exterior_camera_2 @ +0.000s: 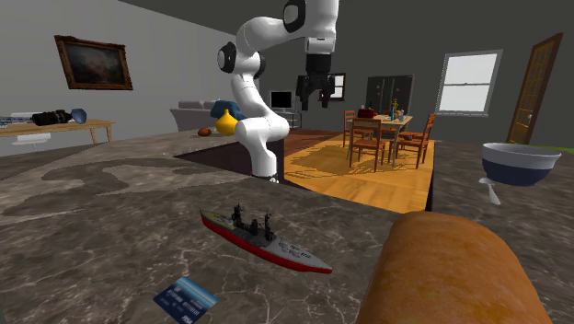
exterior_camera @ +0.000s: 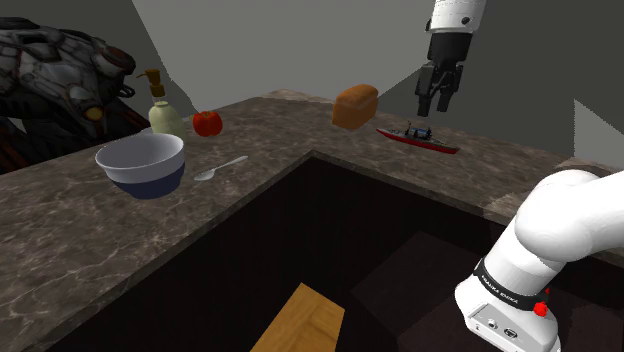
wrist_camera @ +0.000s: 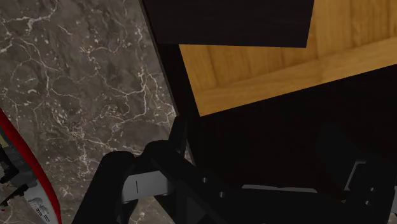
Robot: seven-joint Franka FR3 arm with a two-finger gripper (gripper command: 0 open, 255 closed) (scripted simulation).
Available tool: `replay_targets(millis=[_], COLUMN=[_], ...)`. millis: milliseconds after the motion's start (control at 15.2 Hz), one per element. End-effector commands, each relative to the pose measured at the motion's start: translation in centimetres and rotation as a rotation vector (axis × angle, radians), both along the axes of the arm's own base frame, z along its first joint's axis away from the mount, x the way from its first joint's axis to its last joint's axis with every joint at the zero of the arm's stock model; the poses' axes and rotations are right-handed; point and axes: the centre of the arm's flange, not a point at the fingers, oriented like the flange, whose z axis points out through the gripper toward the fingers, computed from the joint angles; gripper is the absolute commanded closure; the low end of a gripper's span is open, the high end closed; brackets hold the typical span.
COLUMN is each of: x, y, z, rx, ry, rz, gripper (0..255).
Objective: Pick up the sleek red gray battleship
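battleship on counter | loaf just beside it, shoulder view's left | spoon beside bowl

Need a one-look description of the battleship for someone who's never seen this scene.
Start at the dark marbled stone countertop and follow it to the far stretch where the brown bread loaf sits. Just beside the loaf lies a small model battleship, red hull with grey deck and turrets: the only long, low, slim thing there.
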Motion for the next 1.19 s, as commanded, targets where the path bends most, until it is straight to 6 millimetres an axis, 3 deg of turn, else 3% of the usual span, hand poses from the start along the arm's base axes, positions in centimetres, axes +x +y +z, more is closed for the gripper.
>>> replay_targets(millis=[0, 1122], x=[0.0, 7.3], y=[0.0, -17.7], z=[0.0, -8.8], rx=[0.0, -0.052], ry=[0.0, -0.108], rz=[0.0, -0.012], gripper=[0, 0])
